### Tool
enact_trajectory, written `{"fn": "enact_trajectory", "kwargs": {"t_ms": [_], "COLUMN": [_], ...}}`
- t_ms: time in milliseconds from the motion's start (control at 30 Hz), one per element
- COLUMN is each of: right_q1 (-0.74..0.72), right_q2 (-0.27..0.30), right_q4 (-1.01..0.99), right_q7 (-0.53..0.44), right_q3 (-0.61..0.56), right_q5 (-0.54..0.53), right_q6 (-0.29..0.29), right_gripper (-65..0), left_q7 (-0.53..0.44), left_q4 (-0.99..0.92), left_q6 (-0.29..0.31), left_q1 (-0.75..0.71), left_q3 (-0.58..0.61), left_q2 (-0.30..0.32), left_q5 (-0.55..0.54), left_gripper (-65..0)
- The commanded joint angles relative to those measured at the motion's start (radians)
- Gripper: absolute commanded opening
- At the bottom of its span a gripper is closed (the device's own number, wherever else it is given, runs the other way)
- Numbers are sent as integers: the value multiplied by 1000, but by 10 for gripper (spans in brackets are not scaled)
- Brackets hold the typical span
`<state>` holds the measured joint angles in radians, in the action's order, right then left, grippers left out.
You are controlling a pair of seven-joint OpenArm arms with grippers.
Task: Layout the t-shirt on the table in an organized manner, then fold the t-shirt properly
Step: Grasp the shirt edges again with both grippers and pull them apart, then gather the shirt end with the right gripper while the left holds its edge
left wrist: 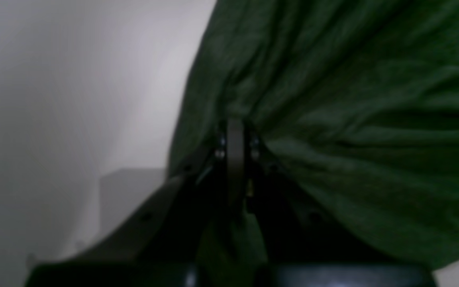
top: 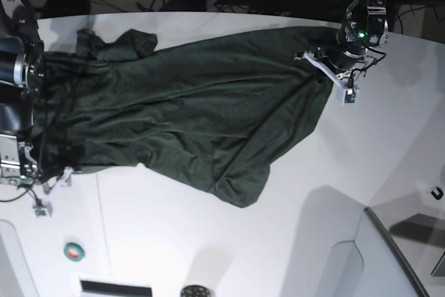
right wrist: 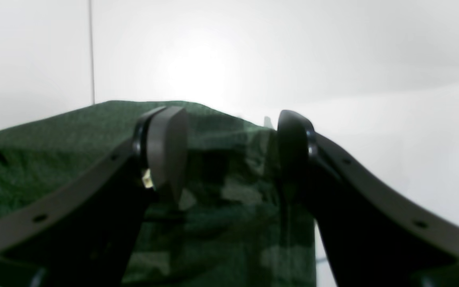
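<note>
A dark green t-shirt (top: 188,109) lies stretched across the white table (top: 278,241), one end pinched in the left gripper (left wrist: 235,137) while the right gripper (right wrist: 229,147) stands wide over the other end.

left wrist view is blurred; the t-shirt (left wrist: 333,119) runs past its right edge and lies behind the left gripper (left wrist: 235,159) tips.
</note>
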<state>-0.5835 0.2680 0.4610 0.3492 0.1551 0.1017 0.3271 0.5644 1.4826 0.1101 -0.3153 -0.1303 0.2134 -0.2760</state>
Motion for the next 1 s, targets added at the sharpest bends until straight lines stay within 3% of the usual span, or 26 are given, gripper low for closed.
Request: {"fn": "enact_trajectory", "kwargs": {"t_ms": [0,233,433,500,600,800,900,967], "right_q1": [-20,17,84,102,118,144,222,280], "right_q2": [6,26,63,69,72,72,66,44], "right_q4": [-15,-41,-41,-40,-32,-17,115,253], "right_q7": [-19,-39,-39,-39,-39,-37,-34,24], "right_q3": [-10,-16,-13,-12,-10,-4,71,103], "right_q5": [-6,-4,-4,-4,-7,-9,-9,-9], "right_q6": [-4,-70,-81,-78,-75,-73,-72,-64], "right_gripper": [-311,-309,-318,-377,-644,-650,-650,-650], "left_q7": [-14,-16,-17,-17,-17,-17,-17,-17], "left_q4": [17,10,10,10,10,11,14,31], "left_q6": [6,6,6,6,6,6,6,6], "left_q1": [-6,-40,-48,-48,-45,-41,-45,-46], "left_q3": [-4,-6,-6,-6,-6,-6,-6,-6], "left_q2": [8,13,17,17,17,17,17,17], "left_q5": [-1,-2,-4,-4,-4,-6,-7,-7], "left_gripper": [-650,-650,-650,-650,-650,-650,-650,-650]}}
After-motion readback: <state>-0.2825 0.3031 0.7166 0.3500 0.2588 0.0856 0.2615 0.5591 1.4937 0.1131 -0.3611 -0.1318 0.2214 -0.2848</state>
